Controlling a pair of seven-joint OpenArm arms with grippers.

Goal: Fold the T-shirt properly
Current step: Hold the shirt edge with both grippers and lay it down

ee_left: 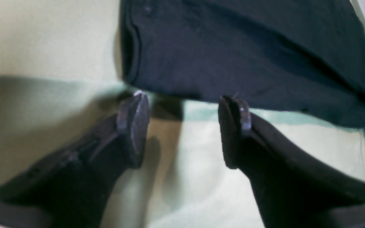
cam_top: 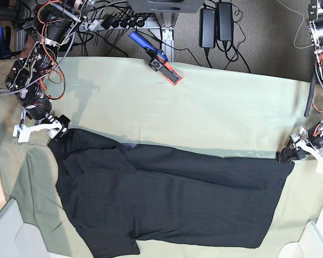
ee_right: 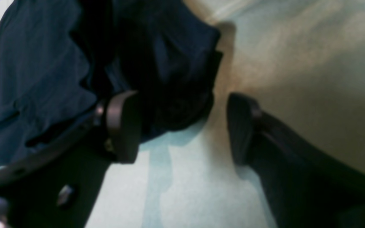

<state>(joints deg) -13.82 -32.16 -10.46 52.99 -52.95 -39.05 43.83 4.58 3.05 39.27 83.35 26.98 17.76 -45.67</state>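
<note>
The black T-shirt (cam_top: 172,199) lies spread across the pale green table cloth (cam_top: 204,113), plain side up, with creases along its far edge. My left gripper (cam_top: 285,156) hovers at the shirt's far right corner. In the left wrist view it (ee_left: 185,98) is open, fingertips just short of the T-shirt's (ee_left: 249,53) hem, only cloth between them. My right gripper (cam_top: 62,124) sits at the far left corner. In the right wrist view it (ee_right: 182,98) is open, and a bunched fold of the T-shirt (ee_right: 169,79) reaches in between the fingers, nearer the left one.
A blue and orange tool (cam_top: 157,59) lies at the table's back edge. Cables and power adapters (cam_top: 215,24) hang behind it. White bins stand at the front left (cam_top: 5,231) and front right (cam_top: 317,242) corners.
</note>
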